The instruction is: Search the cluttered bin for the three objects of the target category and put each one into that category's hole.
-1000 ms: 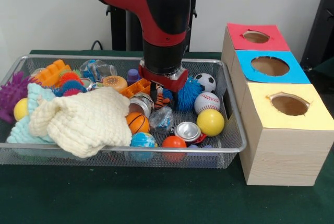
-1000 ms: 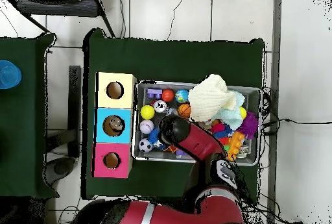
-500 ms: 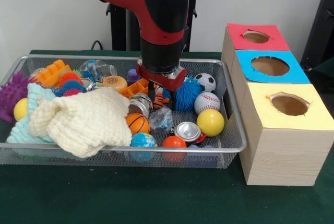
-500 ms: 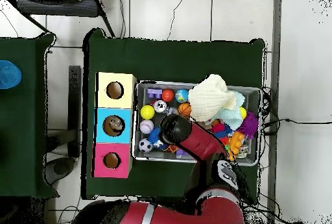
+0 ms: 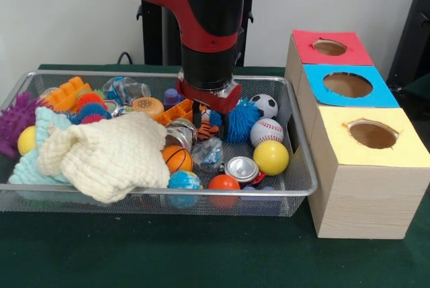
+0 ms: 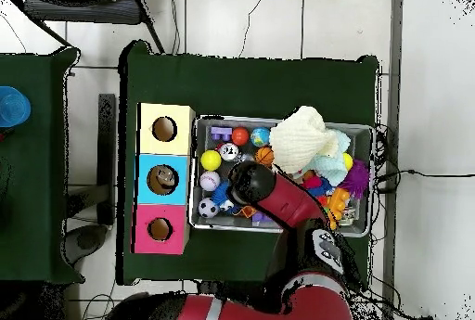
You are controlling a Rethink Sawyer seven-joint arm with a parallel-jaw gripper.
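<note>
The black two-fingered gripper is open around a small orange-and-black striped toy mid-bin. It looks light and stiff; pinching its middle seems secure.

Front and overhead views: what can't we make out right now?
- Hand, front view: whether it grips the orange striped toy; fingers and clutter overlap.
- Hand, overhead view: hidden under the arm.
- Blue box hole, overhead view: contents too small to identify.
- Under the cream cloth: covered.
</note>
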